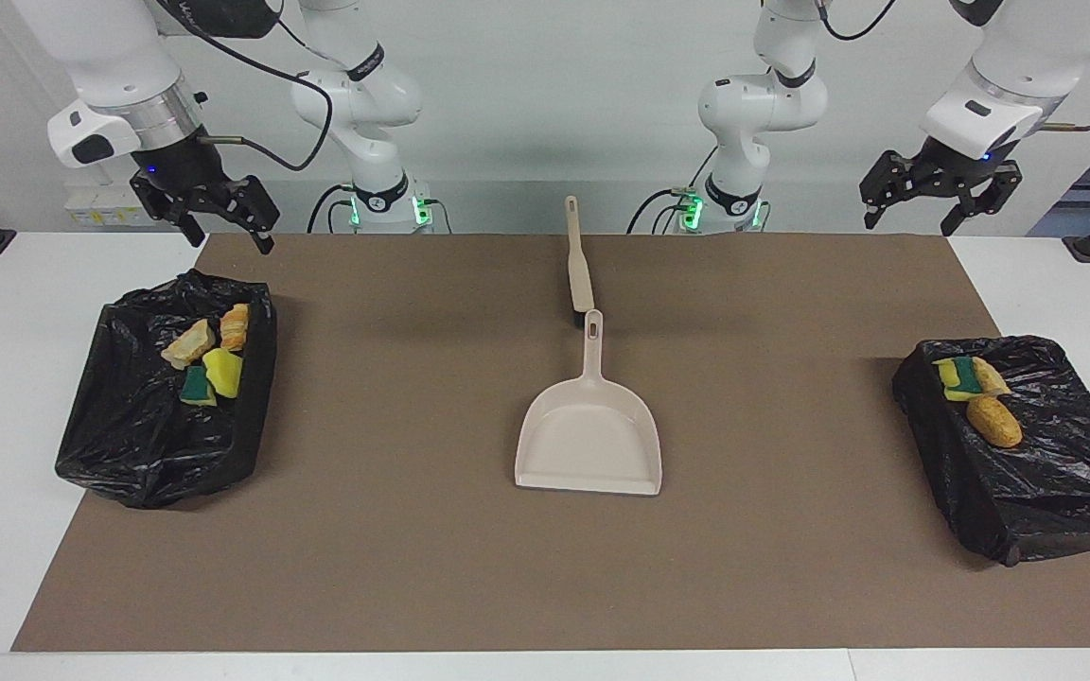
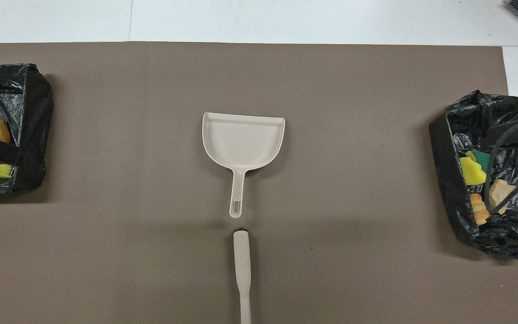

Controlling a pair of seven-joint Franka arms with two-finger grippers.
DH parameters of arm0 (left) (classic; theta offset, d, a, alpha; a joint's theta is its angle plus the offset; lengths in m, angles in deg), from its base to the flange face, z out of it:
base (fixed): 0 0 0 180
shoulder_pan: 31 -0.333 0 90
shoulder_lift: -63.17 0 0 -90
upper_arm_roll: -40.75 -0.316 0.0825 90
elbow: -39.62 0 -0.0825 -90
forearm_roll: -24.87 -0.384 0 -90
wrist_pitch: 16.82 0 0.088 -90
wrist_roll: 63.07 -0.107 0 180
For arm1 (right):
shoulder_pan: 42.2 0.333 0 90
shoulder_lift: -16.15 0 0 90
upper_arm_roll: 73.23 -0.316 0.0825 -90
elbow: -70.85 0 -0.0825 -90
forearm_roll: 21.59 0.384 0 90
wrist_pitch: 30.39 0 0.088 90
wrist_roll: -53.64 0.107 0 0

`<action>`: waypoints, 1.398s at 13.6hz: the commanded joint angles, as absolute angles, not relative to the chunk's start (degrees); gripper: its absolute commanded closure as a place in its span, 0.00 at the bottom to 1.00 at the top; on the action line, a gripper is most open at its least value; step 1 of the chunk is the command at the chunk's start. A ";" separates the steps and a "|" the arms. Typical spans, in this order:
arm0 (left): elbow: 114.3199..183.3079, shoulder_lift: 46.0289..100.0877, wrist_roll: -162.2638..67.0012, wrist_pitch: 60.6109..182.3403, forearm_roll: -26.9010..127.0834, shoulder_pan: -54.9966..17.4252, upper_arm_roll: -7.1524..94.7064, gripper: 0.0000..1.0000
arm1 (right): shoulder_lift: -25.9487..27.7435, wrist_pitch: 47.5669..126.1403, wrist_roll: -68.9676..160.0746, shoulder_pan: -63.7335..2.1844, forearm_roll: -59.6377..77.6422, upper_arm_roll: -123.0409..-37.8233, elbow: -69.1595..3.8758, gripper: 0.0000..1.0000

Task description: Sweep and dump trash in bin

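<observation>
Brown mat [image 1: 413, 567]: two bins, seven trash scraps [image 1: 222, 371], four plus three; both end effectors open, empty.

Dustpan [image 2: 243, 140] at mid-surface on brown mat [image 2: 353, 135], handle toward robots; brush [image 2: 242, 270] in line with it at the mat's near edge. Bag-lined bins [image 2: 448, 148] at both ends hold the trash [image 2: 472, 171].

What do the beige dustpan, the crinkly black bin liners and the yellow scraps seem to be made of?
The beige dustpan looks like moulded plastic: smooth, one piece, matte. The crinkly black bin liners look like thin plastic film, glossy and wrinkled. The yellow scraps look like sponge foam, two green-faced.
</observation>
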State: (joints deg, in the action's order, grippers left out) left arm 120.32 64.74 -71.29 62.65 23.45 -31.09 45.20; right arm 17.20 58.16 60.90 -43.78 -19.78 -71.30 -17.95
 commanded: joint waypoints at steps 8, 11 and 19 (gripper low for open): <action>123.29 61.77 -71.95 62.11 24.25 -32.85 45.41 0.00 | 18.61 59.43 61.46 -44.05 -18.86 -71.56 -19.86 0.00; 123.46 61.77 -71.60 63.94 24.34 -32.85 45.41 0.00 | 18.61 59.43 61.46 -44.05 -18.86 -71.56 -19.86 0.00; 123.64 61.86 -72.04 64.65 24.25 -32.85 45.32 0.00 | 18.61 59.43 61.46 -44.05 -18.86 -71.56 -19.86 0.00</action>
State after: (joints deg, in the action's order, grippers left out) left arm 121.47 63.43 -71.34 63.16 23.46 -32.08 45.17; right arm 17.20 58.16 60.90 -43.78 -19.76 -71.30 -17.96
